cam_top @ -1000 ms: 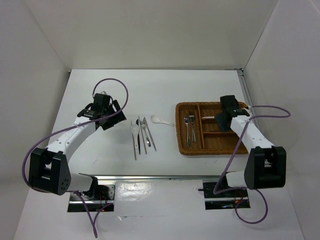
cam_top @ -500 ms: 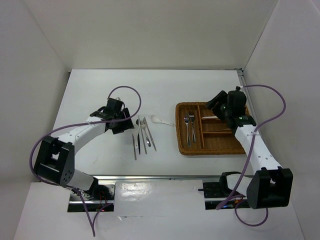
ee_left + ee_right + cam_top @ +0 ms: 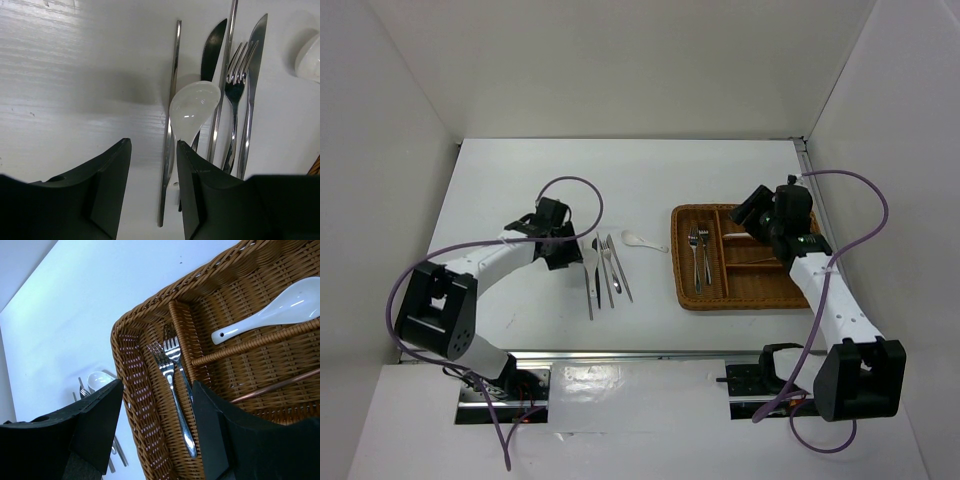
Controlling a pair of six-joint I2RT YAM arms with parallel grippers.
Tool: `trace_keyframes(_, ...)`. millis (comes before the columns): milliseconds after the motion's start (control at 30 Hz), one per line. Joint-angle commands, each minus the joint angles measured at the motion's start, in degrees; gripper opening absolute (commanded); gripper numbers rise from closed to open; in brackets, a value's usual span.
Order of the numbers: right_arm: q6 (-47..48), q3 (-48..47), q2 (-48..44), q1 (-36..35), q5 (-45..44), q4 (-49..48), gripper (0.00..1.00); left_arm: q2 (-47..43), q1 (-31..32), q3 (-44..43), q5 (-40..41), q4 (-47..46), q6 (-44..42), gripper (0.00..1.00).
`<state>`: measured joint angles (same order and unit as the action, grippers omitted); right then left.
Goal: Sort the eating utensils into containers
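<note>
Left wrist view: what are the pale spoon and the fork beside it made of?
The spoon looks like glazed white ceramic: thick and opaque, with soft glossy highlights. The fork looks like polished metal, probably steel: thin, with mirror-like streaks along the tines and handle.

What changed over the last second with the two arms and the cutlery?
The left gripper moved right to the loose utensils, jaws narrowing over a clustered white spoon, not gripping. The right gripper left the soup spoon in the tray and pulled away, open. Forks and loose utensils stayed put.
</note>
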<state>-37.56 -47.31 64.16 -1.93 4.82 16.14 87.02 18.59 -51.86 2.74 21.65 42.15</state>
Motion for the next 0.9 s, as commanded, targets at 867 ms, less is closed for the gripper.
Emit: trace_keyframes(867, 2.9, -0.6, 2.2, 0.1, -5.3, -0.3, 0.65, 4.8, 7.0, -4.8, 6.2, 8.2, 4.0, 0.48)
